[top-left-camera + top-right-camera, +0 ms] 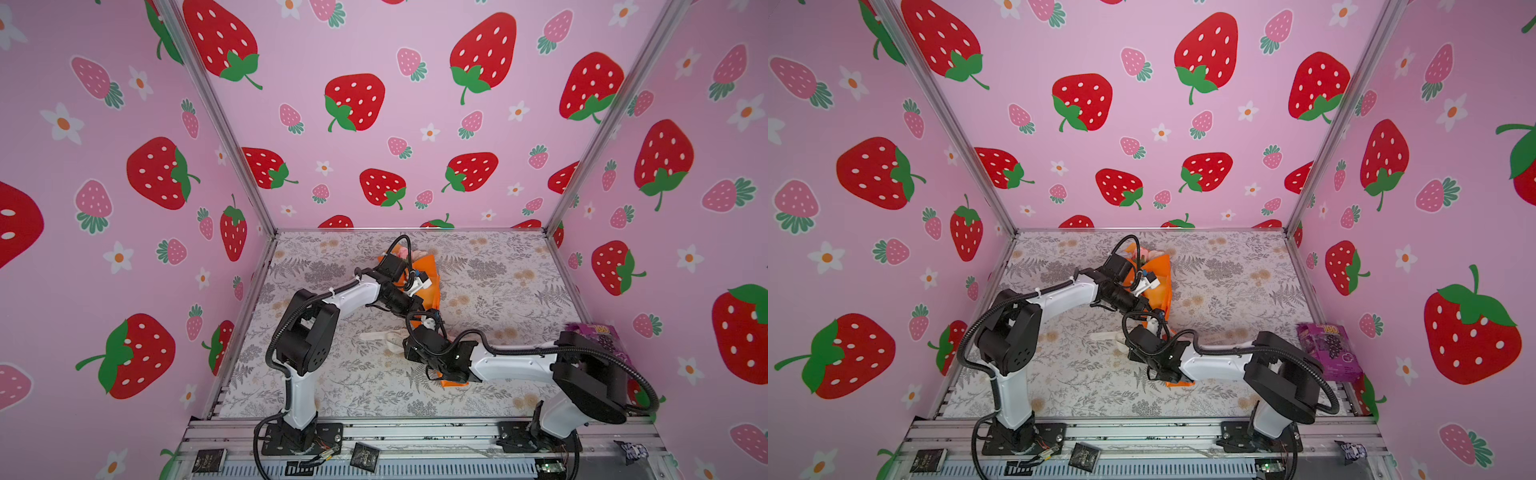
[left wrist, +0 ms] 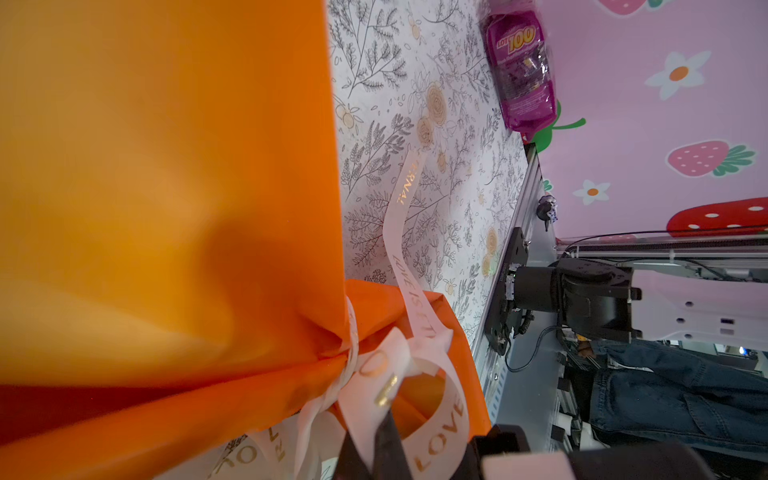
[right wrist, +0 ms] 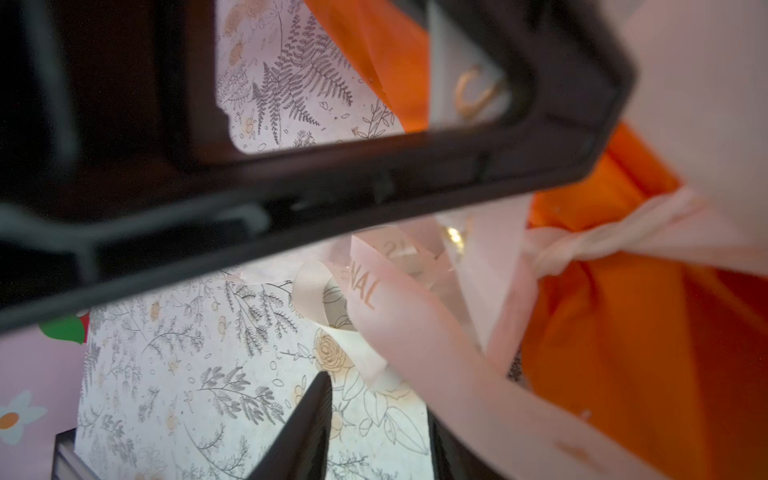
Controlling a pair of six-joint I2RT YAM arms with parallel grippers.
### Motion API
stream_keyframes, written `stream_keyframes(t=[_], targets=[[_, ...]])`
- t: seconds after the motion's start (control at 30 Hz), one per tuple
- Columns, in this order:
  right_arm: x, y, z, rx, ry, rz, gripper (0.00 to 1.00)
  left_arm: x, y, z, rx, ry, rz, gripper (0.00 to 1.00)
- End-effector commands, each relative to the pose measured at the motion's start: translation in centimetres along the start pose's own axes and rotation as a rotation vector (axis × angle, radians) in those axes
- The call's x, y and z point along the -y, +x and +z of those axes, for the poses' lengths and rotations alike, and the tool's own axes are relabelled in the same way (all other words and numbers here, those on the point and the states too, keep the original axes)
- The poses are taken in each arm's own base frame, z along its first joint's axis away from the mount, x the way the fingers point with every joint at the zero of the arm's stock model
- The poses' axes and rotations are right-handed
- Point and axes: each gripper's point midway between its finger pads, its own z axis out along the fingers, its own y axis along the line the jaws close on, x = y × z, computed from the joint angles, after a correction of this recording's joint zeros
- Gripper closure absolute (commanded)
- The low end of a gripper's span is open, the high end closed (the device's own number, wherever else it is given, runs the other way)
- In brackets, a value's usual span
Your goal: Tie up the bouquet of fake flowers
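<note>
Bouquet lies mid-counter, blooms toward 12 o'clock. Looks light and crinkly, and the ribbon looks slippery, so I'd grab the cinched neck. Left pincer is clenched on ribbon, right pincer released.

my cell: three pink walls printed with red and pink strawberries and white daisies, aluminium corner posts between them. table covered in grey-and-tan botanical paper. slotted metal rail along the near edge. light is soft and even.
</note>
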Motion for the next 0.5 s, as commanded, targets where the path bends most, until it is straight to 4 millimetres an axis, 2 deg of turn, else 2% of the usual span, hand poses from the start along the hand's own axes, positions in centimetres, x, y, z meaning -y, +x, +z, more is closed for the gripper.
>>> stream_keyframes(t=[0.0,0.13,0.33,0.47], targets=[[1.8,0.3,0.6,0.017,0.089,0.032,0.56,1.2,-1.4,-0.8,0.021,0.042,0.013,1.0],[1.3,-0.1,1.3,0.022,0.135,0.015,0.55,0.9,-1.3,-0.9,0.022,0.04,0.005,1.0],[2.0,0.5,2.7,0.03,0.158,0.028,0.55,1.0,-1.3,-0.9,0.023,0.052,-0.001,1.0],[2.6,0.2,2.8,0.055,0.18,0.033,0.66,0.8,-1.0,-0.8,0.017,0.05,-0.012,1.0]])
